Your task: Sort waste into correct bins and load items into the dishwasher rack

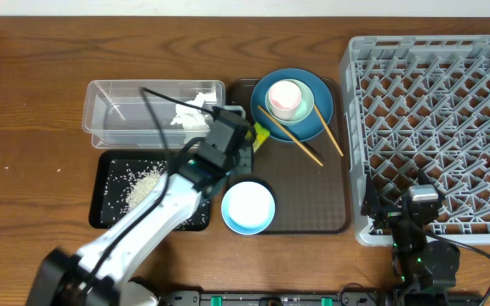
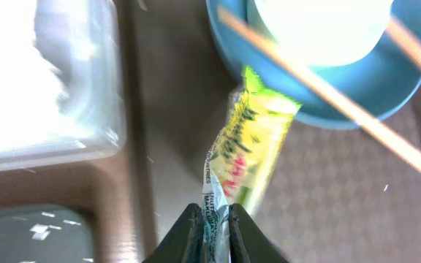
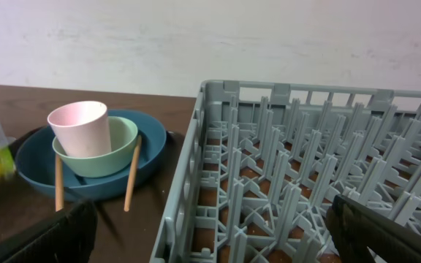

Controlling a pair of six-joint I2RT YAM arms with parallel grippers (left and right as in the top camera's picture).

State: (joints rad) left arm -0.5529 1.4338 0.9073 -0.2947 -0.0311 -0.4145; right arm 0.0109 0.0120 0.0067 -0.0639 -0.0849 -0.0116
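Step in hand: waste sorting, wrapper stage. The left gripper [image 2: 212,219] is clamped on the snack wrapper [image 2: 251,142], jaws pinching its near crimped end w/ the small print. The rest of the pack trails away toward the blue plate [image 2: 386,88]. It hangs over the brown serving tray [image 1: 304,195], just beside the plate rim; can't tell if it's fully clear of the tray surface.

Nxt move, as I judge it: lift a bit, swing over to the clear tub [image 1: 92,110] where the tissue [image 1: 192,112] already lies, then let go above the opening. The rice [image 1: 143,185] sits in the black tray [image 1: 113,212], so the dry stuff prob goes w/ the tissue. A thin film pack held by one end will flop, so it needs enough height to clear the tub wall.

Wrapper look: yellow-green w/ red lettering, greener far end, creased, blurred in the wrist view.

Dishes not yet loaded: the rack [image 1: 432,119] is bare. The right gripper [image 3: 212,212] waits at the rack's near corner, fingers spread wide, holding nothing
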